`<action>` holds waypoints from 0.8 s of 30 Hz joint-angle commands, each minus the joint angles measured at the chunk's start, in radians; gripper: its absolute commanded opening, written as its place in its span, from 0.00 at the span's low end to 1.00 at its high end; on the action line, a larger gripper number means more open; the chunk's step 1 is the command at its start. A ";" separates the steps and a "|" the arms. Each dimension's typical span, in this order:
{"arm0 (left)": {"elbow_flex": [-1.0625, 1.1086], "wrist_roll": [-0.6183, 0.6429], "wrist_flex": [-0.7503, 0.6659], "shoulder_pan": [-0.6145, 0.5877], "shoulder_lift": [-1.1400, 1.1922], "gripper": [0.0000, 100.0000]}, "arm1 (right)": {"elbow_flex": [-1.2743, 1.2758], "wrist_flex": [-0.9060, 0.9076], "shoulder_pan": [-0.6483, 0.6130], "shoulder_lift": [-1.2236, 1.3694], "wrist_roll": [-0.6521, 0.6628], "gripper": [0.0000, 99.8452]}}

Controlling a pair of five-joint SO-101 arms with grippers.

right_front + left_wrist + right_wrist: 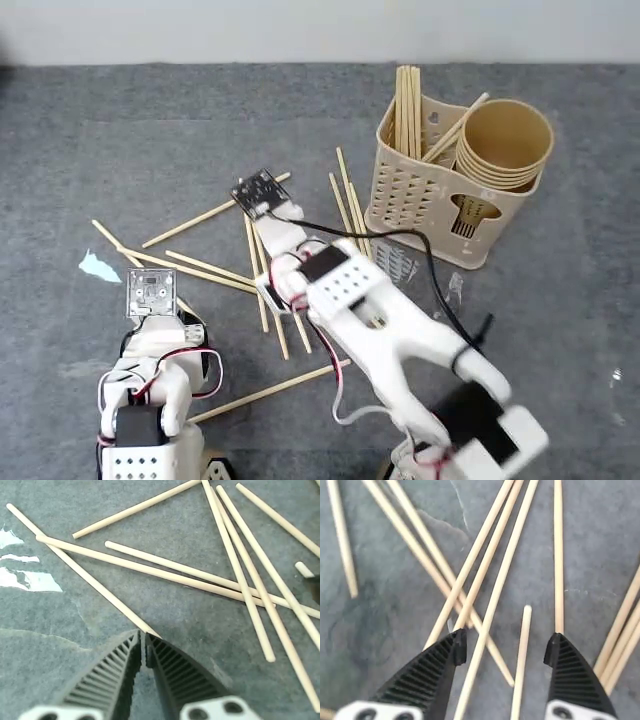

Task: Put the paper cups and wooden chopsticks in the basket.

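My right end effector [507,645] is spread wide over loose wooden chopsticks [492,605] lying mid-frame on the surface [150,150]. The left end effector [145,642] is clenched on nothing. The sticks look light, stiff, smooth and prone to rolling, so I'd pinch one mid-length. The paper cups [505,140] sit nested in the basket [410,190], upper right. I can read no writing.

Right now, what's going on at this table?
Two robot arms are clearing up. The paper cups sit stacked in the basket, with a few stowed chopsticks beside them. Many loose chopsticks lie scattered on the grey table. The right pincer hangs open over a crossed pile of them; the left pincer is shut, its tip over one.
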 commanded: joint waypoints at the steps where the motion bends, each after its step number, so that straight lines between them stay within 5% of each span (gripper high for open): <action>1: -0.008 -0.006 -0.020 -0.003 0.003 0.02 | -0.166 -0.007 -0.010 0.088 -0.046 0.26; 24: -0.008 -0.006 -0.020 -0.003 0.003 0.02 | -0.407 0.005 0.001 0.461 -0.043 0.24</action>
